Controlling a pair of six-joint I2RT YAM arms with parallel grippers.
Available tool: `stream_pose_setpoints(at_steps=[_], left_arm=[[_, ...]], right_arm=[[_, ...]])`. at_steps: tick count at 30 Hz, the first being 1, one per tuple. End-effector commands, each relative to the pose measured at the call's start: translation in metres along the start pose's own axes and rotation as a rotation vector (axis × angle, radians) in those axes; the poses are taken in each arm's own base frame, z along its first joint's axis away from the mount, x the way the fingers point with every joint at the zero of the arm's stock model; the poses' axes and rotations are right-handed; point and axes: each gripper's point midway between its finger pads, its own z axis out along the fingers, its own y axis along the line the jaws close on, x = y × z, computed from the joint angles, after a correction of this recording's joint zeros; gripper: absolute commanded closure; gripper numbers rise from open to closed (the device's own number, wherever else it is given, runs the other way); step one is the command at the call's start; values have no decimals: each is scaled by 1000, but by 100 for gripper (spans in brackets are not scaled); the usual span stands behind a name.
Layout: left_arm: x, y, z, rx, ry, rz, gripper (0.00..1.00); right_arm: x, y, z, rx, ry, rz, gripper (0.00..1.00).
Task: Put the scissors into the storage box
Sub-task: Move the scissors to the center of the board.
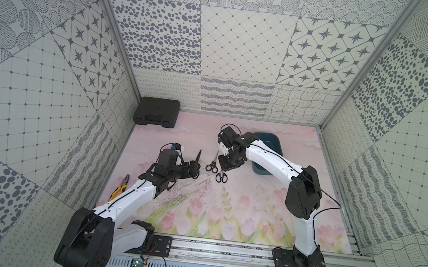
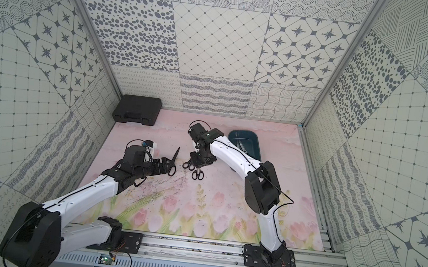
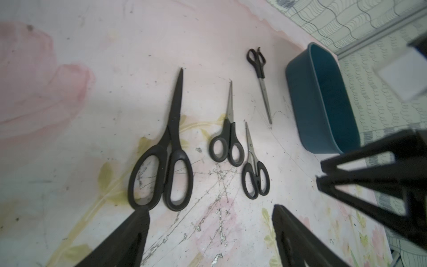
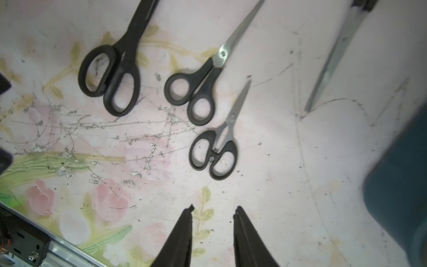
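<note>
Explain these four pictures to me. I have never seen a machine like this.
The machine is two robot arms, a left arm and a right arm, bolted to a rail at the front. Each ends in a two-fingered pincer. Two pictures look down on everything from overhead; two come from cameras on the wrists, looking along the fingers. On the flowered mat lie four pairs of scissors: a large black pair, a small grey-lined pair, a smaller pair and a slim long-bladed pair. Next to them stands a teal storage box, with what looks like another pair inside. A black case and yellow-handled pliers lie apart. The left pincer and the right pincer are both open and hold nothing.
</note>
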Motion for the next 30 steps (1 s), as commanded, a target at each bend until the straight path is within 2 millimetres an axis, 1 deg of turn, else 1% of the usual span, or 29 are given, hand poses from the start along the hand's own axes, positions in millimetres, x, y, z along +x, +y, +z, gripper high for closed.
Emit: stream_pose_setpoints(at_steps=[1, 3, 5, 9, 13, 17, 19, 22, 25, 28, 30], left_arm=[[27, 47, -9, -162, 87, -213, 9], [31, 52, -13, -161, 85, -213, 9], [33, 51, -15, -152, 84, -195, 8], [33, 47, -18, -135, 89, -161, 7], [32, 45, -19, -127, 86, -140, 6], [31, 43, -20, -110, 82, -125, 5], [30, 40, -20, -95, 76, -119, 5], [31, 38, -20, -76, 69, -115, 4], [31, 36, -21, -62, 54, -113, 4], [29, 34, -24, -46, 37, -106, 3], [29, 34, -26, -49, 28, -102, 3]], right_arm=[[9, 5, 24, 56, 5, 120, 59], [14, 6, 37, 76, 25, 137, 58], [15, 2, 46, 101, 29, 148, 58], [7, -4, 55, 117, 22, 169, 58], [3, -6, 68, 116, 35, 186, 59], [2, -9, 86, 125, 58, 199, 63], [5, -13, 95, 145, 75, 212, 66], [20, -26, 111, 205, 122, 221, 70], [39, -47, 123, 290, 189, 219, 77], [64, -81, 129, 369, 265, 234, 89], [86, -106, 130, 399, 327, 258, 100]])
